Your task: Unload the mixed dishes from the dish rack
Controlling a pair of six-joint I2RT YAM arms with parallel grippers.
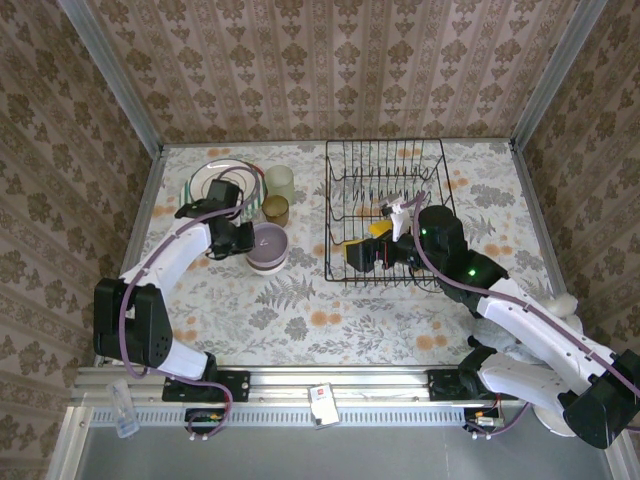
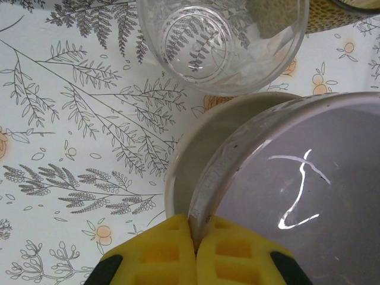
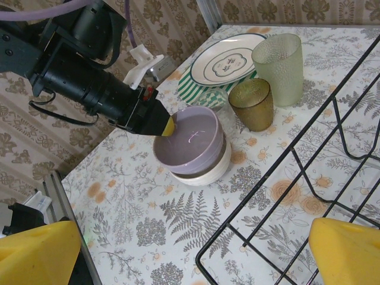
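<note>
While the lavender bowl (image 1: 268, 243) sat nested in a cream bowl (image 3: 205, 172) on the floral tabletop (image 1: 350, 320), left of the dish rack (image 1: 328, 210), the left gripper (image 2: 195, 228) was clenched on its left rim, one yellow pad inside the wall and one outside. A clear glass (image 2: 219, 41) stood just beside the two bowls on their far side. Next to that were an amber cup (image 3: 252, 102) and a taller pale-green cup (image 3: 278, 65), the two close together. Behind them, toward the table's far left corner, a cream plate with a ring pattern (image 3: 228, 59) lay on a green-white striped plate (image 3: 193, 80). The black wire rack stood right of centre, and the right gripper (image 1: 368, 245) hung over its near left part with the jaws spread wide, gripping nothing.
</note>
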